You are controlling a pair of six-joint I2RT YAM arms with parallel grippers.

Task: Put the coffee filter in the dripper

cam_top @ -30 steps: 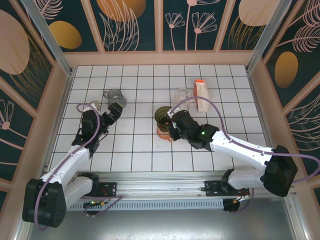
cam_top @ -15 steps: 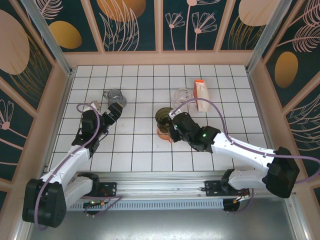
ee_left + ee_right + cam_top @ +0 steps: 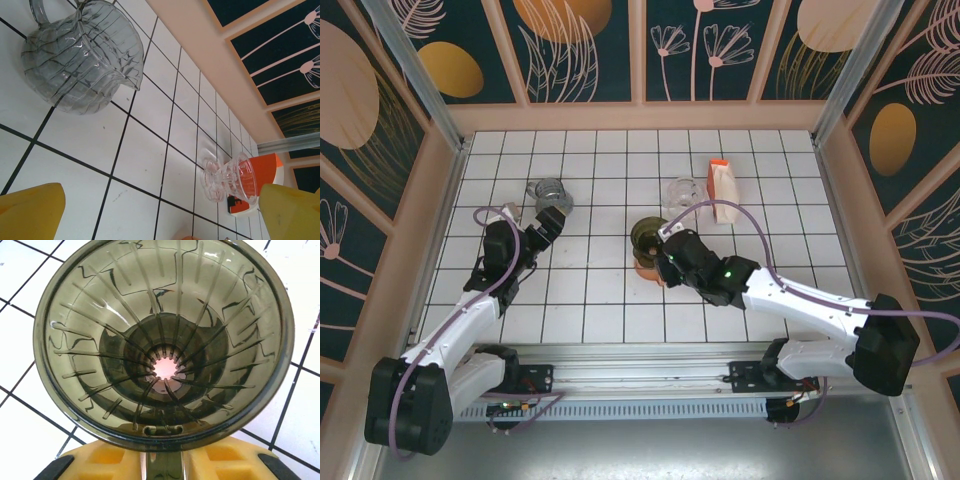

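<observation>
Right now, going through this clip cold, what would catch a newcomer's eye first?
The dark ribbed dripper at mid-table stands out, holding no filter, with the right gripper straddling its handle. Off to the left, a clear glass pitcher sits before the open left gripper.

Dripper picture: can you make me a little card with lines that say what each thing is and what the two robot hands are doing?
dripper: dark see-through cone, empty inside, standing on an orange base
right gripper: yellow fingers on either side of the dripper's handle; cannot tell if it is squeezing
left gripper: wide open, holding nothing
glass pitcher: on the tiles just ahead of the left gripper
clear glass cup: beyond the dripper
orange-and-white box: right beside the clear glass cup
</observation>
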